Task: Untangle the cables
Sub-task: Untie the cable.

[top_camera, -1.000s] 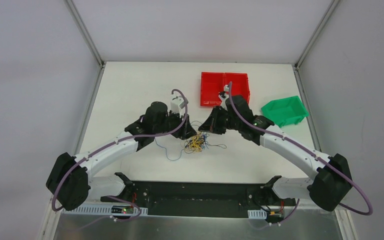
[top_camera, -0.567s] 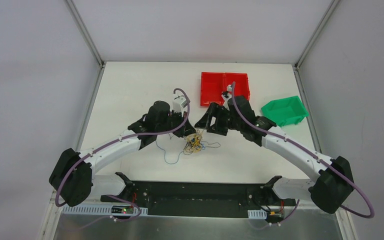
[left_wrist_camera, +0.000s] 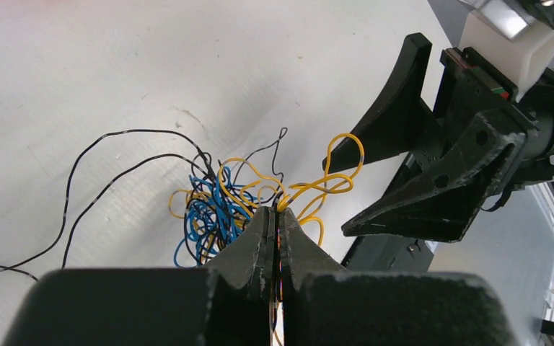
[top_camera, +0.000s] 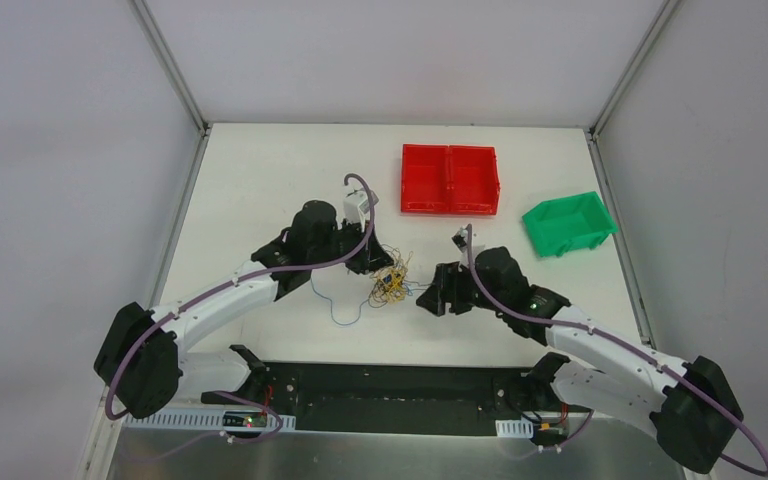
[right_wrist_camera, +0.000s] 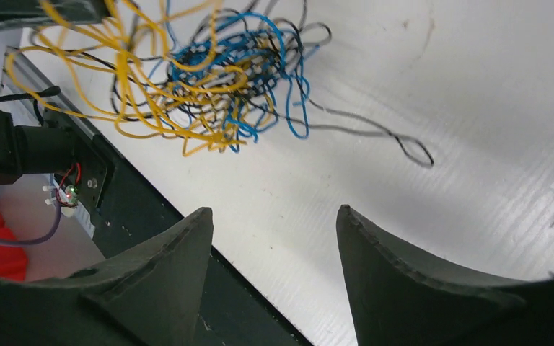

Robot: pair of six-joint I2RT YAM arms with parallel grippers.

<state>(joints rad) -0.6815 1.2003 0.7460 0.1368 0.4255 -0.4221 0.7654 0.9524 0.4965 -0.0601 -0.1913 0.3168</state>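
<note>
The cables point(top_camera: 390, 284) are a small knotted clump of yellow, blue and black wires at mid-table; the clump's blue core shows in the left wrist view point(left_wrist_camera: 213, 213) and again in the right wrist view point(right_wrist_camera: 209, 79). My left gripper point(top_camera: 380, 266) is shut on yellow and black strands at the clump's upper edge, its tips point(left_wrist_camera: 275, 210) pinched together. My right gripper point(top_camera: 428, 298) is open just right of the clump, with nothing between its fingers point(right_wrist_camera: 187, 245). A blue strand point(top_camera: 338, 312) trails off to the lower left.
A red two-compartment bin point(top_camera: 450, 179) stands at the back. A green bin point(top_camera: 568, 222) sits at the right. The black base rail point(top_camera: 390, 385) runs along the table's near edge, close below the right gripper.
</note>
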